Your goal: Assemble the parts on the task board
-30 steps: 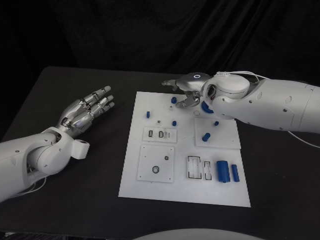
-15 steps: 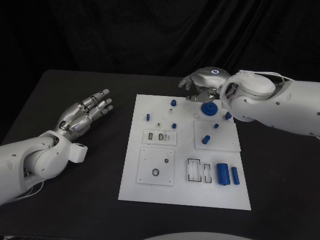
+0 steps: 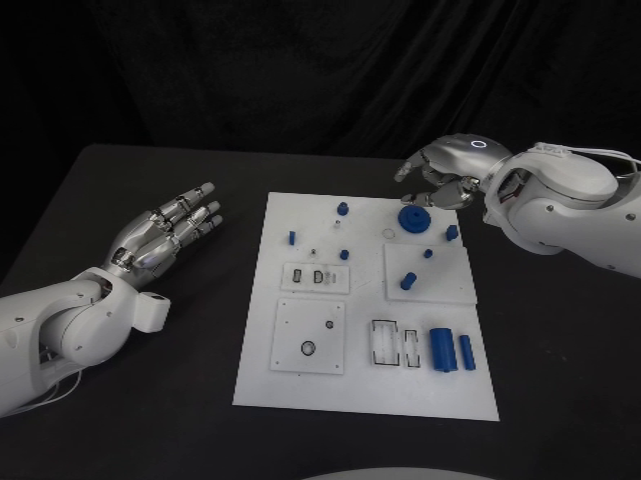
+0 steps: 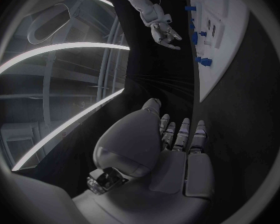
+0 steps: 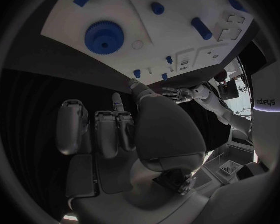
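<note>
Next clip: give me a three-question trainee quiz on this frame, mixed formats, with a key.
1. True or false: the right hand holds the blue gear.
2. Multiple choice: where is the left hand? A) over the task board B) beside the board, over the black table C) pressing a part
3. Fill in: the two blue cylinders lie at the board's near ____ corner in the head view.

Key: 1 false, the gear lies on the board apart from the hand; 2 B; 3 right.
</note>
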`<state>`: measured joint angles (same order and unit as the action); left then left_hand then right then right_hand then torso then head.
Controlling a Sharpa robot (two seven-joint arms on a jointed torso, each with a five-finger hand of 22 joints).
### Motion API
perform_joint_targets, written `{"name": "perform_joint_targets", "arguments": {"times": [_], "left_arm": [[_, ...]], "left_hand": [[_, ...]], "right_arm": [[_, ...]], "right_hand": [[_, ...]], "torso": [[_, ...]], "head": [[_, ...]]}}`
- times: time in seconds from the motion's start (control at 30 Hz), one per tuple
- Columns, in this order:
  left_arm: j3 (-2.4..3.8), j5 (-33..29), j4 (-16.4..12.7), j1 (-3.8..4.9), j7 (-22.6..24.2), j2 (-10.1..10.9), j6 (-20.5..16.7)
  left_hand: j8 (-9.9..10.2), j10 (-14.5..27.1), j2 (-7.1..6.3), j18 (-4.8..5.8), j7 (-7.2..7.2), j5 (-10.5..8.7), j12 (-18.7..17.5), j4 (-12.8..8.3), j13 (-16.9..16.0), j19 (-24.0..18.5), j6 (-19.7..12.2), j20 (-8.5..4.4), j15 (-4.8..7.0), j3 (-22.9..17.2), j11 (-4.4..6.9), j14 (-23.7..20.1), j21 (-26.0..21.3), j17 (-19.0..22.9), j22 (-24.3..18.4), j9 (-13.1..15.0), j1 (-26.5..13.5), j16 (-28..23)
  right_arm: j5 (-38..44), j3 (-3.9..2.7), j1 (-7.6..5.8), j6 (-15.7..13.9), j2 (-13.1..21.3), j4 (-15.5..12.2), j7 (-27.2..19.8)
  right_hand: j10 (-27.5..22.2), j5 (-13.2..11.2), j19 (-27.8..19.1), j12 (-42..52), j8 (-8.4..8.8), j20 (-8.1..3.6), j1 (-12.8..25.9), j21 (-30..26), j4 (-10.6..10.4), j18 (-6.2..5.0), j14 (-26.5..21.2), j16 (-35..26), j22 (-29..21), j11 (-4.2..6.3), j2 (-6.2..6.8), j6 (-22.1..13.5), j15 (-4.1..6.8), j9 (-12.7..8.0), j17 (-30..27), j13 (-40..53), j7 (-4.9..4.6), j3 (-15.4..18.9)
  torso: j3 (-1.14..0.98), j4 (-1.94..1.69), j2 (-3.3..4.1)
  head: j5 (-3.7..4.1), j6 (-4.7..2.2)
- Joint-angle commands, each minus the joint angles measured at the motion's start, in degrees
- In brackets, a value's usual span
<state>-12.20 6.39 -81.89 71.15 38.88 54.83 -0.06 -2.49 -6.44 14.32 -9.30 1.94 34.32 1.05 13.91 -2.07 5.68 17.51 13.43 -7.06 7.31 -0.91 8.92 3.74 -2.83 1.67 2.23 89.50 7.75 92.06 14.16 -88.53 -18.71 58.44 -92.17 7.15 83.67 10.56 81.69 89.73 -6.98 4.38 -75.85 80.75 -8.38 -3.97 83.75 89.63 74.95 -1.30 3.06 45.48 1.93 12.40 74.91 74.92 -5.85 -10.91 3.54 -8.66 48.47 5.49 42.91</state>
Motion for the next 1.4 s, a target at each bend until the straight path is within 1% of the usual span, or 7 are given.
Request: {"name": "perform_joint_targets", "arguments": {"times": [0.03,0.2,0.47,0.8,1.07,1.27,1.4], "left_arm": [[0.05,0.0,0.0,-0.08,8.7,-0.1,0.6],[0.05,0.0,0.1,-0.11,8.6,-0.2,0.7],[0.05,0.0,0.3,-0.18,8.6,-0.4,0.9],[0.05,0.0,0.5,-0.23,8.6,-0.4,1.0],[0.05,0.0,0.7,-0.27,8.5,-0.5,1.1],[0.05,0.0,0.8,-0.31,8.4,-0.5,1.3],[0.05,0.0,0.9,-0.34,8.3,-0.5,1.5]], "left_hand": [[0.2,0.0,0.02,-1.01,0.05,0.20,0.3,-0.1,-0.1,-0.1,0.0,0.34,-0.44,-0.4,-0.44,0.1,0.4,0.1,0.0,0.0,0.4,0.1],[0.2,0.0,0.02,-1.01,0.05,0.20,0.3,-0.1,-0.1,-0.1,0.0,0.34,-0.44,-0.4,-0.44,0.1,0.4,0.1,0.0,0.0,0.4,0.1],[0.2,0.0,0.03,-1.01,0.05,0.23,0.3,-0.1,-0.1,-0.1,0.0,0.38,-0.49,-0.5,-0.48,0.1,0.4,0.1,0.0,0.0,0.4,0.1],[0.2,0.0,0.03,-1.01,0.05,0.23,0.3,-0.1,-0.1,-0.1,0.0,0.38,-0.49,-0.5,-0.48,0.1,0.4,0.1,0.0,0.0,0.4,0.1],[0.2,0.1,0.03,-1.01,0.05,0.24,0.3,-0.2,-0.1,-0.1,-0.1,0.42,-0.55,-0.6,-0.51,0.1,0.4,0.1,0.0,-0.1,0.4,0.1],[0.2,0.1,0.03,-1.01,0.05,0.24,0.3,-0.2,-0.1,-0.1,-0.1,0.42,-0.55,-0.6,-0.51,0.1,0.4,0.1,0.0,-0.1,0.4,0.1],[0.3,0.1,0.02,-1.01,0.05,0.24,0.3,-0.2,-0.1,0.0,-0.2,0.45,-0.59,-0.6,-0.55,0.1,0.4,0.1,0.0,-0.1,0.4,0.2]], "right_arm": [[0.1,0.04,0.57,2.4,0.7,0.1,3.1],[0.1,0.08,1.48,3.2,1.2,0.9,4.2],[0.1,0.09,2.98,3.6,1.2,2.0,4.6],[0.1,0.10,3.77,4.3,1.5,2.2,5.0],[0.1,0.10,4.21,4.5,1.2,2.7,5.2],[0.1,0.10,4.62,4.2,0.7,3.1,5.2],[0.1,0.10,4.83,4.1,0.4,3.3,5.2]], "right_hand": [[6.3,-0.6,1.0,0.3,0.69,-0.09,0.8,1.3,-0.8,1.26,6.2,0.4,7.1,0.19,0.02,0.4,0.17,-0.3,15.1,15.1,-0.02,0.3],[6.3,-1.0,3.3,0.3,1.49,-0.24,1.4,4.0,-1.6,2.09,6.2,0.4,9.9,0.31,0.08,0.6,0.32,-0.6,15.1,15.1,-0.01,1.1],[6.3,-2.1,2.5,0.3,2.16,-0.19,1.7,3.3,-1.9,1.81,6.2,0.4,9.2,0.14,0.25,0.2,0.22,-0.9,15.1,15.1,-0.27,1.7],[6.3,-4.4,3.0,0.3,2.40,0.04,2.5,3.7,-2.6,1.97,6.2,0.4,9.8,-0.19,0.29,0.6,-0.03,-1.1,15.1,15.1,-0.67,2.5],[6.3,-4.3,2.8,0.3,2.32,0.07,2.3,3.5,-2.5,1.89,6.2,0.4,9.6,-0.23,0.23,0.8,-0.06,-1.0,15.1,15.1,-0.73,2.5],[6.3,-1.4,2.5,0.3,2.12,0.15,1.3,3.1,-2.0,1.76,6.2,0.4,9.4,-0.19,-0.12,1.9,-0.07,-0.8,15.1,15.1,-0.63,2.3],[6.3,-1.0,2.5,0.3,2.01,0.14,1.2,3.1,-2.0,1.75,6.2,0.4,9.4,-0.17,-0.23,2.2,-0.04,-0.8,15.1,15.1,-0.60,2.3]], "torso": [[0.00,-0.05,0.03],[0.01,-0.07,0.02],[0.01,-0.06,0.02],[0.01,-0.06,0.02],[0.00,-0.06,0.03],[0.01,-0.06,0.03],[0.01,-0.06,0.03]], "head": [[0.22,0.01],[0.31,0.06],[0.27,0.41],[0.25,0.54],[0.32,0.66],[0.24,1.03],[0.22,1.24]]}}
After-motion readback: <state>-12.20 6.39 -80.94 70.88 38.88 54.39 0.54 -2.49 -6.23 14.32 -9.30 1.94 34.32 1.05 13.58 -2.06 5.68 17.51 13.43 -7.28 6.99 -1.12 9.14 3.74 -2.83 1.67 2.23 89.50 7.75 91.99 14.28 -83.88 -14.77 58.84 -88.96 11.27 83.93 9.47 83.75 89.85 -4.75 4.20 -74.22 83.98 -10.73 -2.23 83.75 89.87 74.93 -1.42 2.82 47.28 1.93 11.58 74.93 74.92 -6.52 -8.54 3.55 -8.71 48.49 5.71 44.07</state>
